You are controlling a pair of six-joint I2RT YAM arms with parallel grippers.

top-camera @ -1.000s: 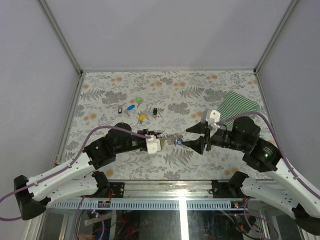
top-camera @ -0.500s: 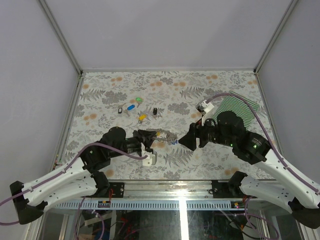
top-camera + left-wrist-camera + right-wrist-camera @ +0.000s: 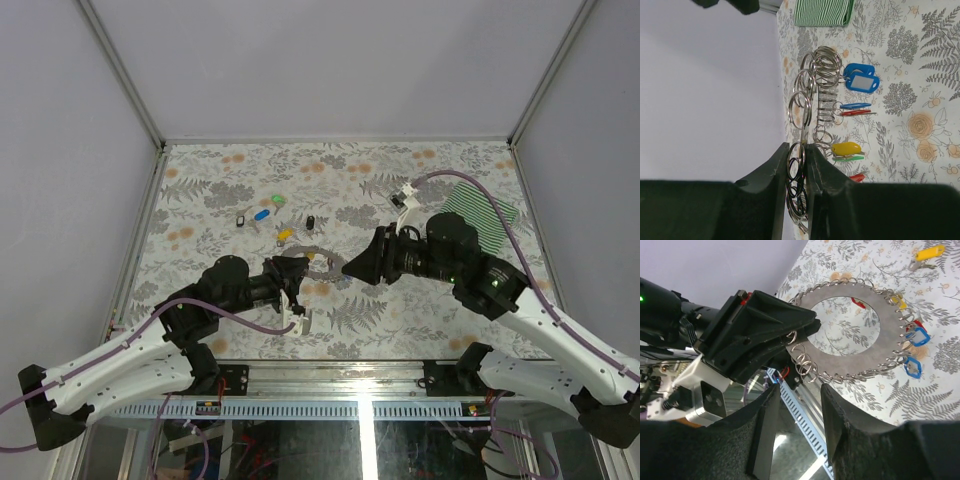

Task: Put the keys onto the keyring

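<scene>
From above, the left gripper point(image 3: 298, 272) pinches the rim of the large flat dark grey metal keyring point(image 3: 325, 264), on the side toward the arm bases. The ring appears to be raised off the flowered table cover point(image 3: 440, 320). The right gripper point(image 3: 350, 268) hovers just right of the keyring. Loose small metal keys with coloured plastic heads point(image 3: 284, 235) lie on the far side of the keyring, a little apart from it.

In the left wrist view the keyring point(image 3: 803, 132) stands edge-on between the two closed fingers point(image 3: 779, 165). Wire split rings crowd its rim, and several carry blue, red, yellow and green tags.

In the right wrist view the right gripper's point(image 3: 799, 390) fingers stand part open and empty, close below the keyring's point(image 3: 855, 366) edge.

The plate looks thin, stiff and smooth, so a single pinch may let it swivel. A hold flat across both faces, on bare rim between split rings, should be steadiest. The dangling rings will probably swing and snag. The keys look light and are best taken by the plastic head.
</scene>
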